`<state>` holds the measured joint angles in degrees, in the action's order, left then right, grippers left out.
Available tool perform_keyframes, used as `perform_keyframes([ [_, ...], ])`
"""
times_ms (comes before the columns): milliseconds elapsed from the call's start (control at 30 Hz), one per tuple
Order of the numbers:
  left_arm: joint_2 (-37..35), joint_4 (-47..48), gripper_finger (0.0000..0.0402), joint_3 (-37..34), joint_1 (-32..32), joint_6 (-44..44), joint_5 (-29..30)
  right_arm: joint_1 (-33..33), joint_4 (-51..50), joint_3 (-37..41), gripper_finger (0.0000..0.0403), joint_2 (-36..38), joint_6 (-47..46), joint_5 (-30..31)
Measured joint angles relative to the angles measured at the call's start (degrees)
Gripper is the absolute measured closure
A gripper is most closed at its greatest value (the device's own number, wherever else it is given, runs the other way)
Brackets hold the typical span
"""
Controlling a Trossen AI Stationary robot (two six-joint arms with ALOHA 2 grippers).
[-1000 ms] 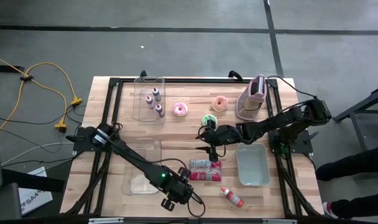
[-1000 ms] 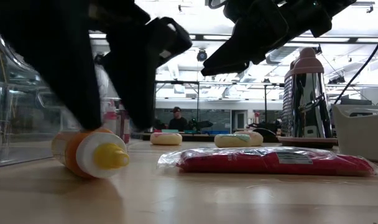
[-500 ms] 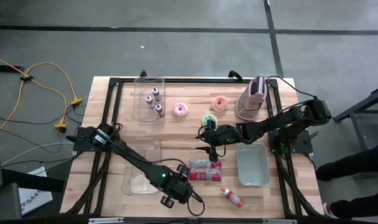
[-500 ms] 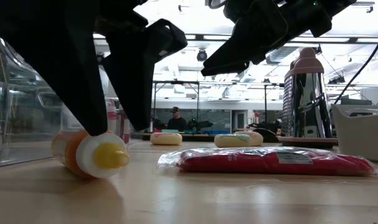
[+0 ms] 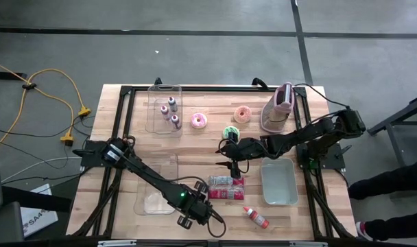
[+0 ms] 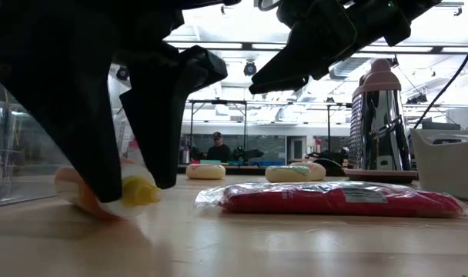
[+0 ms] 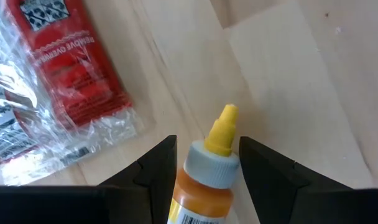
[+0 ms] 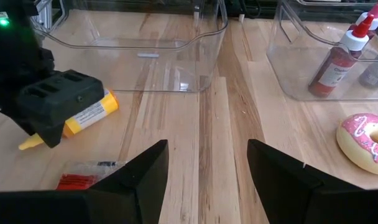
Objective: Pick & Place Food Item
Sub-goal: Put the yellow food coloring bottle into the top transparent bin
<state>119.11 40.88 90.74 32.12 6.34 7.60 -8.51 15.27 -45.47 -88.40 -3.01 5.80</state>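
Observation:
An orange bottle (image 7: pixel 202 186) with a white collar and a yellow nozzle lies on its side near the table's front edge. It also shows in the low view (image 6: pixel 130 196) and the right wrist view (image 8: pixel 89 115). My left gripper (image 7: pixel 207 143) stands over it (image 5: pixel 197 218), its fingers on either side of the bottle. My right gripper (image 5: pixel 224 155) hangs open above the table's middle, with nothing between its fingers (image 8: pixel 207 149). A red packet (image 5: pixel 226 187) in clear wrap lies flat just beyond the bottle. My left gripper has the bottle's white collar and the base of its yellow nozzle between its two fingers. The fingers (image 6: pixel 153 138) come steeply from above and lie across the bottle. The bottle lies with its side on the table, nozzle toward the near edge.
Three donuts (image 5: pixel 199 121) (image 5: pixel 242 114) (image 5: pixel 230 132) lie at the far middle. A clear bin (image 5: pixel 153 103) holds small bottles. There is an empty clear bin (image 5: pixel 145 195) at the near left and a tray (image 5: pixel 278 184) at the right. A red-capped bottle (image 5: pixel 255 217) and a metal jug (image 5: pixel 280 108) are also here.
My left gripper has sunk a little and tipped steeper over the orange bottle. The bottle has shifted slightly on the table and shows blurred in the low view. My right arm has kept still.

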Motion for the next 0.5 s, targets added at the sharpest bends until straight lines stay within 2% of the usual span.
perform_keyframes([
  [500, 1.4, 1.3, 0.0236, 0.0, 0.0, 1.2, -1.3, 0.0, 0.0, 0.0, 0.0196, 0.0, 0.0, 0.0],
])
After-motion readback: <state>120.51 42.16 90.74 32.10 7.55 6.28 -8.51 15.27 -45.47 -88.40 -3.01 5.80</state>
